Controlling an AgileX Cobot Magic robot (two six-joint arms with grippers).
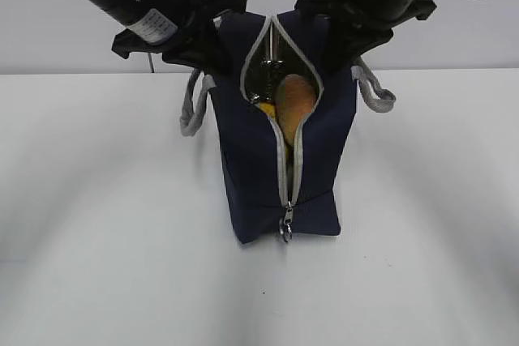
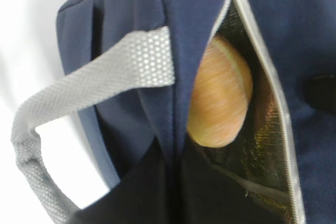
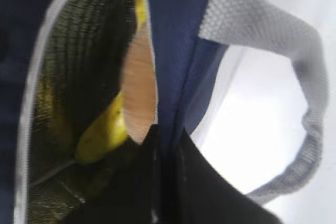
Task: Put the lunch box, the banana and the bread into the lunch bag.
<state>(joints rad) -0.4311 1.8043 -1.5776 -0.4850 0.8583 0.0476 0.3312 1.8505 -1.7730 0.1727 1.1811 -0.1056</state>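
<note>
One lunch bag [image 1: 280, 176] stands on the white table [image 1: 97, 224], unzipped, with one bread [image 1: 293, 101] and one banana [image 3: 102, 135] inside. Two arms flank it; left gripper [image 1: 212, 53] and right gripper [image 1: 339, 48] each pinch an edge of the bag's opening.

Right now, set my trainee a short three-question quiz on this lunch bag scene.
1. True or false: the lunch bag lies flat on its side on the table.
2. Multiple choice: through the gap in the zipper, which foods show inside? A) only the bread B) the bread and the banana C) only the banana
3. Fill in: the metal ring pull hangs at the ___ end of the zipper strip in the exterior view.

Key
1. False: it stands upright.
2. B.
3. Lower.
</note>
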